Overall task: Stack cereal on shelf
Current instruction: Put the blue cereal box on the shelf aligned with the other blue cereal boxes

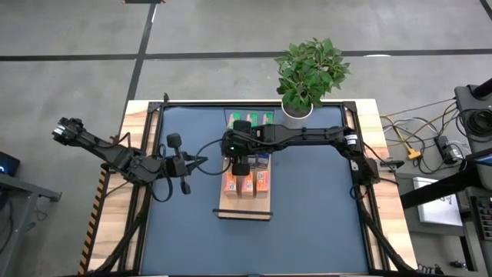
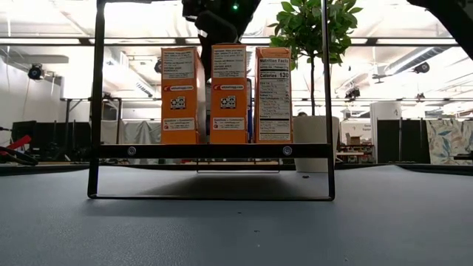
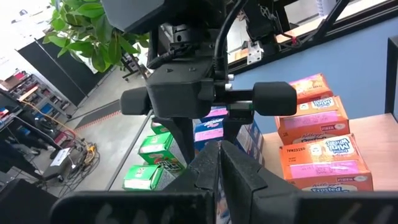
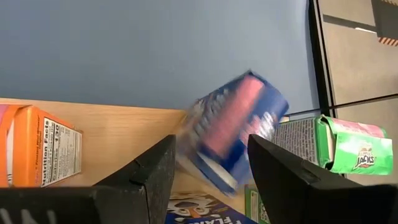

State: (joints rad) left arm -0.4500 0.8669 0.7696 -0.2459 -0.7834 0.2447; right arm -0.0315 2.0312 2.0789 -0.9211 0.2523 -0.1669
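As my right claw point(image 4: 208, 180) hangs released, I see a blue cereal box point(image 4: 233, 127) tilted just beyond its parted fingertips.

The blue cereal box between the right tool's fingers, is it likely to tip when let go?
Probably: the blue cereal box looks tilted and blurred between the right tool's spread fingers. It seems light, stiff cardboard, so it may topple onto the shelf rather than stand.

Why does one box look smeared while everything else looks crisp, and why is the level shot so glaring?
Right wrist view: the blue box between the open right gripper fingers is motion-blurred, the orange box sharp. Low view: bright ceiling lights behind the orange boxes wash out the background.
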